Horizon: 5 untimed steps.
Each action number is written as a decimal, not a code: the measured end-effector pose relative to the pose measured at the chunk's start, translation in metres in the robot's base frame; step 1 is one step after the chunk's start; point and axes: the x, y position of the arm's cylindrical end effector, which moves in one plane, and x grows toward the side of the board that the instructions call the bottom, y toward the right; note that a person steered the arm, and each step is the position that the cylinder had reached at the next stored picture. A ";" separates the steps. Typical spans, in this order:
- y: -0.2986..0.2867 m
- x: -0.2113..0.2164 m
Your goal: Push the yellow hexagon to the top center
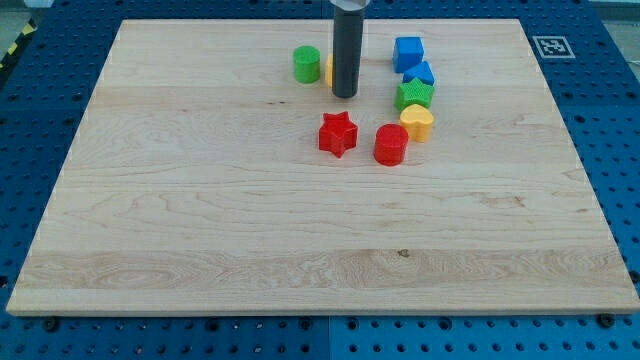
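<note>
Item: yellow hexagon block [329, 70], plastic. Location: near the top centre of the pale wooden board [200, 220], mostly hidden behind the dark rod; only a thin yellow sliver shows at the rod's left edge, so its shape cannot be confirmed.

Item: my tip [344, 96], lower end of the straight dark rod. Location: touching or just beside the yellow sliver, on its right and slightly below. The arm carries no jaws, so none stand apart or together.

Item: green cylinder block [307, 63]. Just left of the yellow sliver.

Item: red star block [338, 134]. Below the tip, apart from it.

Item: red cylinder block [391, 144]. Right of the star.

Item: column at the view's right of the rod, top to bottom: blue cube [407, 52], second blue block [420, 73], green star-like block [414, 95], yellow heart block [417, 122], each close against the next.
</note>
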 end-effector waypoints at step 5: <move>0.022 -0.006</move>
